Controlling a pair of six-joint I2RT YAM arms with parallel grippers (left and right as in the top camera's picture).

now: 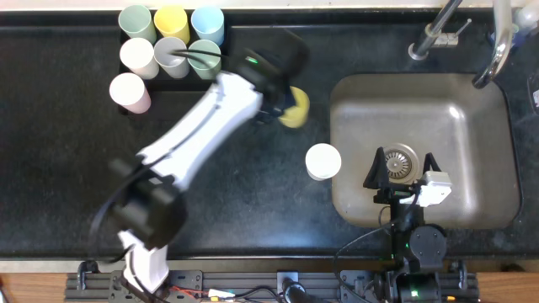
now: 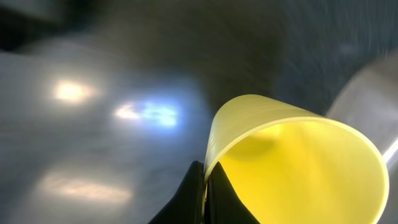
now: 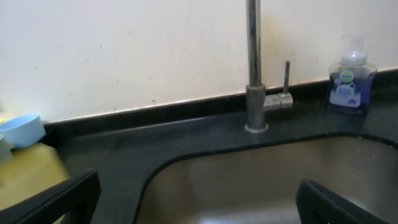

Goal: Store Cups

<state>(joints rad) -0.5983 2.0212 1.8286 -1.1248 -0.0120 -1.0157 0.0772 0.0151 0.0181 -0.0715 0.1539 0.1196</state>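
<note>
top: left jaws hold yellow cup aloft between stored cups and sink; white cup stands on worktop | left wrist: jaws clenched on yellow cup's rim | right wrist: right jaws released above sink | step: likely transport; next: bring the cup across to the stored cups and set it down upright

The left tool, blurred, seems to hold a yellow cup between the cup cluster and the sink.
</note>
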